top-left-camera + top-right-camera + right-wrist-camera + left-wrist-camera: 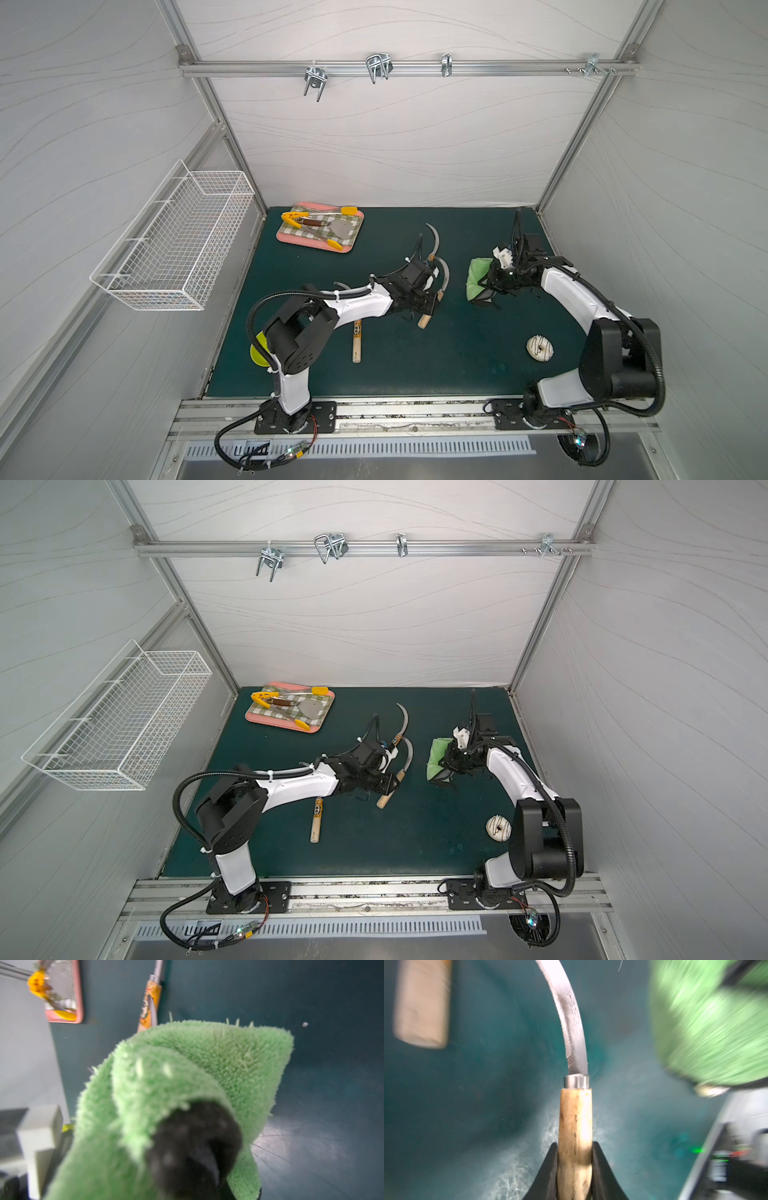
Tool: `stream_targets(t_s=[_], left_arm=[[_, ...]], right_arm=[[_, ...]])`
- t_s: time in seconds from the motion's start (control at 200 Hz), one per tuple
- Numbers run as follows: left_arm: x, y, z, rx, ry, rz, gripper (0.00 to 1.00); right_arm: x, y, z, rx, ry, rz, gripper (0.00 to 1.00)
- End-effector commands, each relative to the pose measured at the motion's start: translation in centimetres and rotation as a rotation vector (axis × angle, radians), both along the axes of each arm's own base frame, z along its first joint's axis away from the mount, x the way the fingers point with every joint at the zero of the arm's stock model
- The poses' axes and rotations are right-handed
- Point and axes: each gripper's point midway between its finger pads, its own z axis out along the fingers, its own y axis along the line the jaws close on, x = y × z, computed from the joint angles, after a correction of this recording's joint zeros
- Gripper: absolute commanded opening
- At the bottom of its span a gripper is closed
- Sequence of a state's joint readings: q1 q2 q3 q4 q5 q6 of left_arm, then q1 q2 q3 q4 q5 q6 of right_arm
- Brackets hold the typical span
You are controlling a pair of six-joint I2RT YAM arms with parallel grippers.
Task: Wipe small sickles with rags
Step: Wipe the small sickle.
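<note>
Left wrist: sickle (575, 1118) blade stamped with Chinese characters | left gripper (575, 1147) pinched its handle | right gripper (494, 277) clamped rag (477, 274), 3 o'clock from sickle in both top views.

Blurred rag (708, 1028), left wrist view

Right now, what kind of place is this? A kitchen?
Probably not: it looks like a robot test booth. A left arm and right arm are fixed to a metal rail, plain grey walls box in a green mat, and a wire basket hangs on a wall.
</note>
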State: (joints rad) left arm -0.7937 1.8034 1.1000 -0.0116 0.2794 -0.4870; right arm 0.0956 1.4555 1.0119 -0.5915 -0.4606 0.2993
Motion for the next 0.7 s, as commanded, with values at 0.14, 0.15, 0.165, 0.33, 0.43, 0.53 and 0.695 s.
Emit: stream_targets(t_s=[0.14,0.15,0.165,0.33,0.43,0.53,0.695], left_arm=[[3.1,-1.1,6.8,-0.523,0.033,0.071,0.0],[3.2,-1.1,6.9,-0.534,0.034,0.074,0.0],[3.4,-1.1,7.0,-0.549,0.037,0.078,0.0],[4.5,-1.1,8.7,-0.754,0.062,0.106,0.0],[5.0,-1.1,9.4,-0.83,0.067,0.121,0.0],[5.2,-1.0,9.9,-0.883,0.066,0.126,0.0],[5.1,-1.2,10.4,-0.92,0.065,0.11,0.0]], right_arm=[[1.1,2.9,3.5,0.212,-0.104,0.083,0.11],[1.1,3.0,3.6,0.221,-0.106,0.087,0.11],[1.2,3.2,3.7,0.232,-0.11,0.093,0.11],[1.9,4.7,5.4,0.352,-0.14,0.155,0.11],[2.6,5.5,6.1,0.417,-0.147,0.183,0.11],[3.5,6.0,6.6,0.456,-0.151,0.202,0.11],[4.4,7.4,7.2,0.48,-0.146,0.25,0.11]])
